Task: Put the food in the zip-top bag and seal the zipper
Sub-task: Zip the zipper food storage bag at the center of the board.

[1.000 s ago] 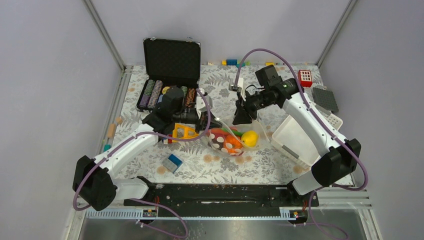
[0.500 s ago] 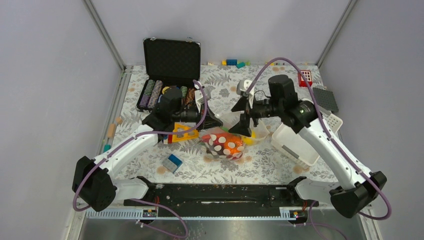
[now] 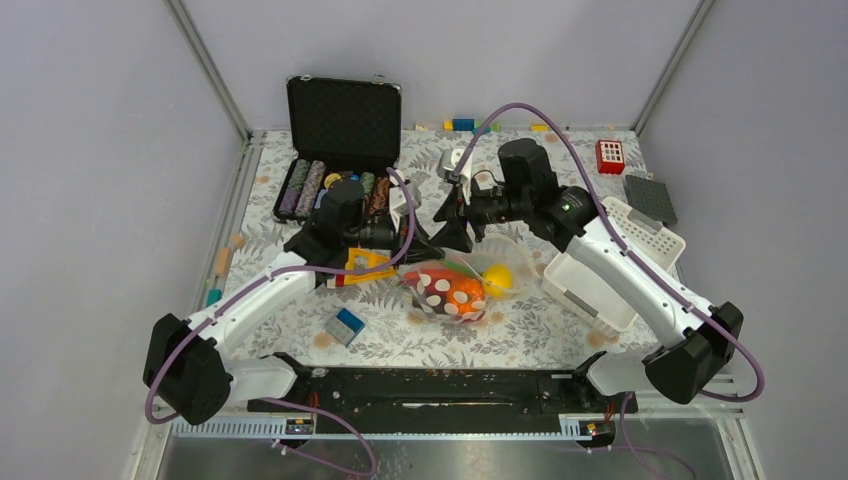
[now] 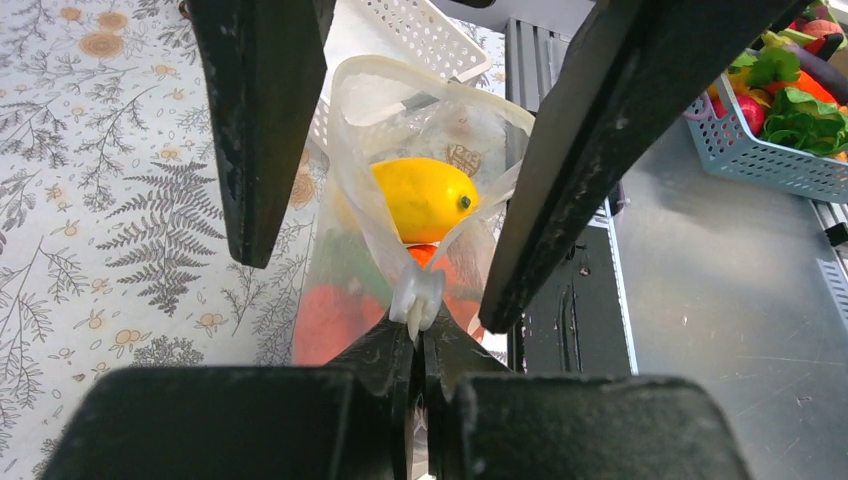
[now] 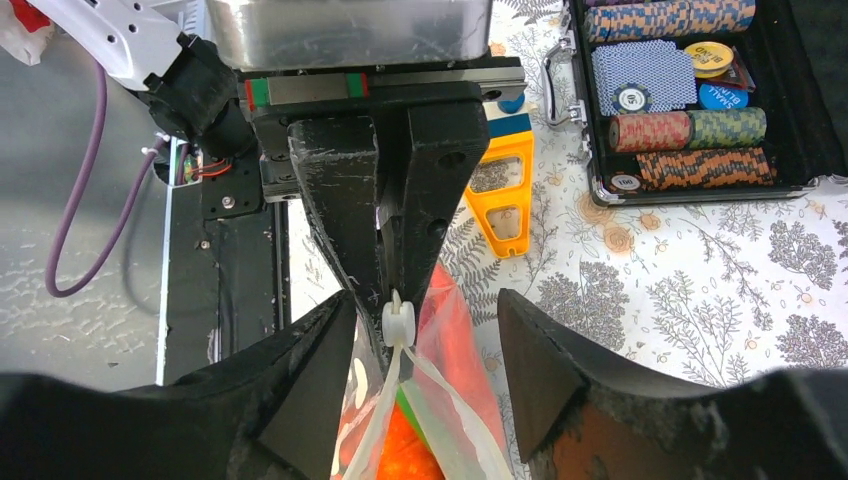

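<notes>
Unsealed dotted bag (image 3: pixel 436 287) of toy food (image 3: pixel 497 278)

The zip-top bag (image 3: pixel 440 285), holding food (image 3: pixel 498 278), lies beside the basket (image 3: pixel 590 290).

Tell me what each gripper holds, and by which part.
The left gripper pinches the zip-top bag by its zipper end; right gripper, open around it, holds nothing.
</notes>
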`<control>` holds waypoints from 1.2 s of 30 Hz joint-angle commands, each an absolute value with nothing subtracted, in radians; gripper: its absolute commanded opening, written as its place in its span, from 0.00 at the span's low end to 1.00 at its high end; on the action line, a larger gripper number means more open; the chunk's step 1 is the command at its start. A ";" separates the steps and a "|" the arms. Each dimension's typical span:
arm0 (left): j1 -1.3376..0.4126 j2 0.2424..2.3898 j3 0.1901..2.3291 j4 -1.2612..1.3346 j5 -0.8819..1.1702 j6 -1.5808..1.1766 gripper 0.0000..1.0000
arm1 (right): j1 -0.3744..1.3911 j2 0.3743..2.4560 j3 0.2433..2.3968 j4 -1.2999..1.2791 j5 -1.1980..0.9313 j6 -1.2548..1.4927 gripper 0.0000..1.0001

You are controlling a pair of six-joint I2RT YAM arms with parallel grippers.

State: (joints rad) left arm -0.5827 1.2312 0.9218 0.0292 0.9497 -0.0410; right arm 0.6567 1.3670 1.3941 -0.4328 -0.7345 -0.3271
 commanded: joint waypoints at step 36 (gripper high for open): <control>-0.580 1.156 0.871 0.174 1.013 -0.057 0.00 | 0.713 1.381 1.384 -0.540 -0.720 -0.356 0.05</control>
